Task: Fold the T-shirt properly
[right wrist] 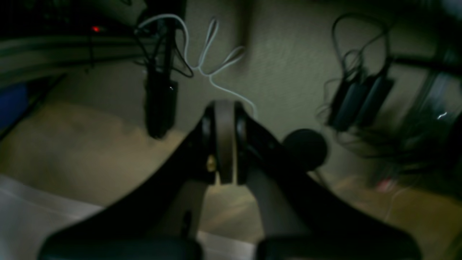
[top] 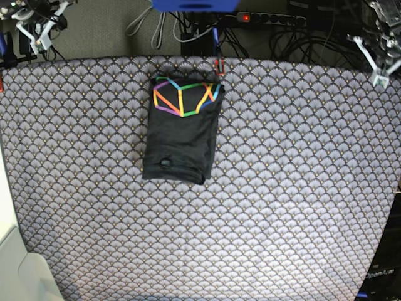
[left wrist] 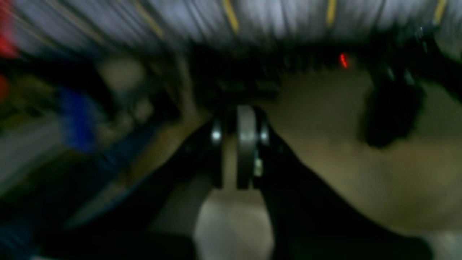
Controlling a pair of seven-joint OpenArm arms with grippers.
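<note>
Left wrist view, badly blurred: the left gripper [left wrist: 241,144] is clenched on nothing, the T-shirt out of sight.

Right wrist view: the right gripper [right wrist: 224,144] is likewise closed and empty above floor and cables.

Base view: the T-shirt [top: 182,130] lies folded near the far edge of the patterned cloth [top: 282,207], long axis running far-to-near, between both raised arms, slightly nearer the right arm; both grippers are barely visible at the top corners.

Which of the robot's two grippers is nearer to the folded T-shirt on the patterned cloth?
The right gripper. It sits past the cloth's far corner on the T-shirt's side. The left gripper is at the opposite far corner, clearly farther away. Neither touches the shirt.
</note>
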